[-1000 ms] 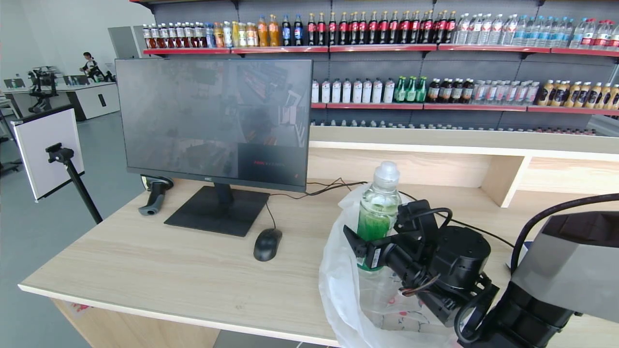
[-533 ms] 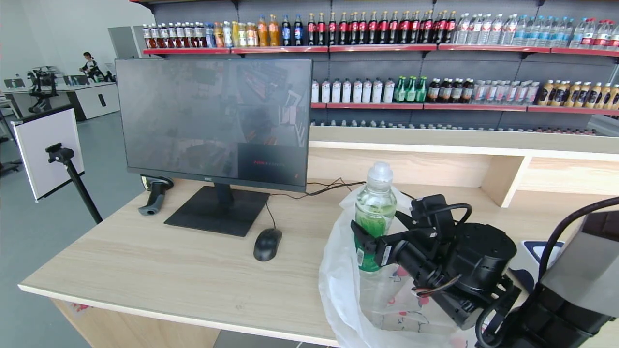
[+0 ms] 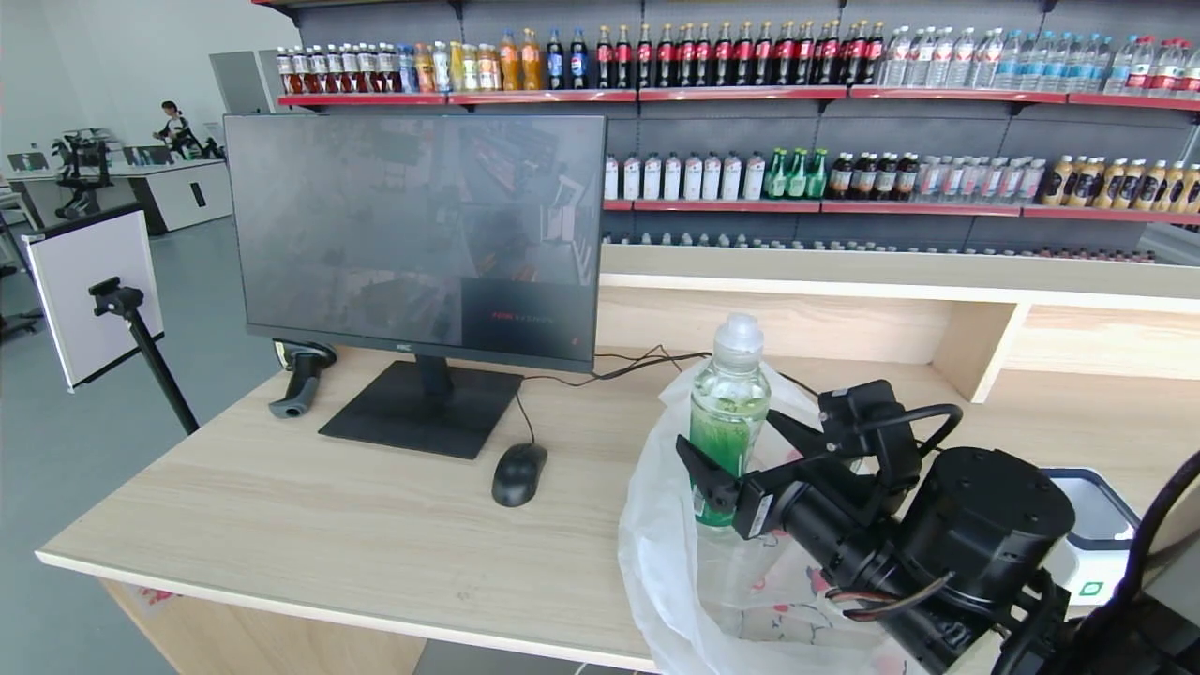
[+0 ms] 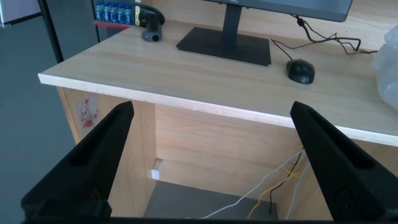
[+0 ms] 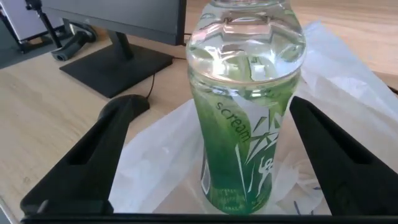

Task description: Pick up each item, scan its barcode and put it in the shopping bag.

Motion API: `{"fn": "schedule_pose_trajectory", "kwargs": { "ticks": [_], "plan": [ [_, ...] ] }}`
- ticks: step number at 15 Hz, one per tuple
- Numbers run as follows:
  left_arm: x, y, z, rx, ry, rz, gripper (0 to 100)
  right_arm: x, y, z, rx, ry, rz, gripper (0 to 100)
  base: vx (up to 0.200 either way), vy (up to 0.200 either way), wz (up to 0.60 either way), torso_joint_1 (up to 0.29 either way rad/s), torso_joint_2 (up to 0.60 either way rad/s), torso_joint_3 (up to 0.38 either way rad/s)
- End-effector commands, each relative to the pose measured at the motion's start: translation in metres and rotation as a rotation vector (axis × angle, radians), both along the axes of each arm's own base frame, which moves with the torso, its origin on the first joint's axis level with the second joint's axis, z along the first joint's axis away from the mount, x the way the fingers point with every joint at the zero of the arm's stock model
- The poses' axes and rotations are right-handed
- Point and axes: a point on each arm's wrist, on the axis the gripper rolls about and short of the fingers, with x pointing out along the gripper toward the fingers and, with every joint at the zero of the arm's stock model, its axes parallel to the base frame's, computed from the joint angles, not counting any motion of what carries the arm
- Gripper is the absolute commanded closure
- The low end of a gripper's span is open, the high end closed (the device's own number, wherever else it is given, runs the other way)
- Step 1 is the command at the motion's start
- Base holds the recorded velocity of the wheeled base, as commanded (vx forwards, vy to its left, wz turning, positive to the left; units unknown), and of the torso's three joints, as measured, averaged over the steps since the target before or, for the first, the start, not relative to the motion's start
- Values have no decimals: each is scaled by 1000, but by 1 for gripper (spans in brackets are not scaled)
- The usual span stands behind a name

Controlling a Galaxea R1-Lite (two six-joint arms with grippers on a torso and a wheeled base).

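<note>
A clear bottle [image 3: 724, 422] with a green label and white cap stands upright inside the open white plastic shopping bag [image 3: 656, 562] on the wooden counter. My right gripper [image 3: 736, 448] is open at the bottle's lower half, one finger on each side and apart from it. In the right wrist view the bottle [image 5: 245, 124] stands between the spread fingers [image 5: 112, 143], with the bag [image 5: 336, 68] around it. My left gripper [image 4: 211, 109] hangs open, holding nothing, slightly above and in front of the counter's front edge [image 4: 186, 99].
A monitor [image 3: 412, 234] on a black stand, a black mouse [image 3: 518, 473] and a handheld barcode scanner [image 3: 300, 375] sit left of the bag. A white device [image 3: 1092, 525] lies at the right edge. A raised wooden ledge [image 3: 844, 272] runs behind.
The bottle still stands in the bag. My right arm has shifted up and to the right, its open fingers still on either side of the bottle, uncovering the white device.
</note>
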Motion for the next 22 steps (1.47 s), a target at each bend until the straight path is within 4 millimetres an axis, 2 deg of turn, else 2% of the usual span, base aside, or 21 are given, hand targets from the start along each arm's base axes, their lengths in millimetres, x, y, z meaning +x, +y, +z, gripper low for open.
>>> {"fn": "schedule_pose_trajectory", "kwargs": {
  "ticks": [1,5,8,12,15,17,22],
  "plan": [
    [0,0,0,0,-1,0,0,-18,3,3,-3,4,52,0,0,0,0,0,0,0],
    [0,0,0,0,-1,-1,0,-33,-16,14,10,-11,36,0,0,0,0,0,0,0],
    [0,0,0,1,-1,-1,0,-27,-28,17,18,-19,-16,0,-133,0,0,2,3,2],
    [0,0,0,1,-1,-1,0,-28,-31,14,17,-3,-20,0,-200,0,0,-5,0,6],
    [0,0,0,3,-1,-1,0,-28,-32,14,22,2,-25,0,0,0,0,0,0,0],
    [0,0,0,3,-1,-1,0,-21,-39,15,30,-4,-66,0,0,0,0,0,0,0],
    [0,0,0,4,0,-1,0,-19,-43,15,27,-1,-83,0,0,0,-600,6,3,0]
  ]
}}
